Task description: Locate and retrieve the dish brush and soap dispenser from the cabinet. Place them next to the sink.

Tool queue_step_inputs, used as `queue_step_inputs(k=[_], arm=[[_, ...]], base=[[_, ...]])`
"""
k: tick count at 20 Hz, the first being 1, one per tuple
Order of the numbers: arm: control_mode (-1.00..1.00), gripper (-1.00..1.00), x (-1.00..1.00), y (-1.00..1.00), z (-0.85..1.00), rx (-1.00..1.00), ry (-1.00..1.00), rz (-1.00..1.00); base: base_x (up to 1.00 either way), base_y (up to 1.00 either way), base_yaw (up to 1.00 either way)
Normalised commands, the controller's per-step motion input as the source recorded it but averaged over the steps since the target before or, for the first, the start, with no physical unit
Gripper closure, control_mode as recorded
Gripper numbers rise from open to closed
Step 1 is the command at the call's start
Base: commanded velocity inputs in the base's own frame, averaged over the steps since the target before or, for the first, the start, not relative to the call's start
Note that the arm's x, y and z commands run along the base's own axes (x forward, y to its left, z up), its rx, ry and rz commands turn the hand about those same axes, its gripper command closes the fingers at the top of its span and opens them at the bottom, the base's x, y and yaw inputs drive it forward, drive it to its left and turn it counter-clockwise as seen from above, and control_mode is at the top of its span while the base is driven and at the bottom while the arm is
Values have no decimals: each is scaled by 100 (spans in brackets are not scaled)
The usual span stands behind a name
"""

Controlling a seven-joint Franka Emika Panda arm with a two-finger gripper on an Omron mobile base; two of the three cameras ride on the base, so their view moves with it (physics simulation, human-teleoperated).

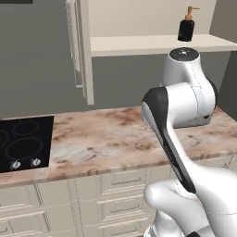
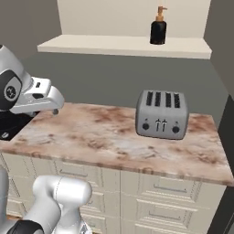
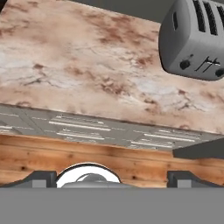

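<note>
Soap dispenser (image 1: 187,26) upright on the open cabinet (image 2: 123,45) shelf, toaster (image 2: 162,114) on the marble surface (image 1: 115,139) below it, cooktop (image 1: 24,142) far left, end effector (image 3: 112,178) fingers spread wide, holding nothing, above the floor in front of the surface

Hand view: a mottled pink-brown marble-pattern worktop (image 3: 83,70) runs across the upper part, with a grey four-slot metal toaster (image 3: 194,39) standing on it towards its far right corner, dark knobs and levers on the near face. Below the worktop's front edge lie cream drawer fronts with slim bar handles (image 3: 78,127), then a brown wood-plank floor (image 3: 131,159). The gripper (image 3: 112,179) shows two dark fingertips (image 3: 41,178) spread wide apart, nothing between them.
</note>
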Motion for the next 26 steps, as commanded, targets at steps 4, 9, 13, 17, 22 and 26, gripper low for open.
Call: queue_step_inputs(k=[4, 9, 13, 17, 22, 26], arm=[[100, -100, 0, 0, 0, 0, 0, 0], [100, -100, 0, 0, 0, 0, 0, 0], [100, -100, 0, 0, 0, 0, 0, 0], [100, -100, 0, 0, 0, 0, 0, 0], [100, -100, 0, 0, 0, 0, 0, 0], [100, -100, 0, 0, 0, 0, 0, 0]], base=[[43, -17, 1], [46, -33, 0], [40, -39, 0], [31, -44, 0], [37, -36, -2], [33, 1, -1]])
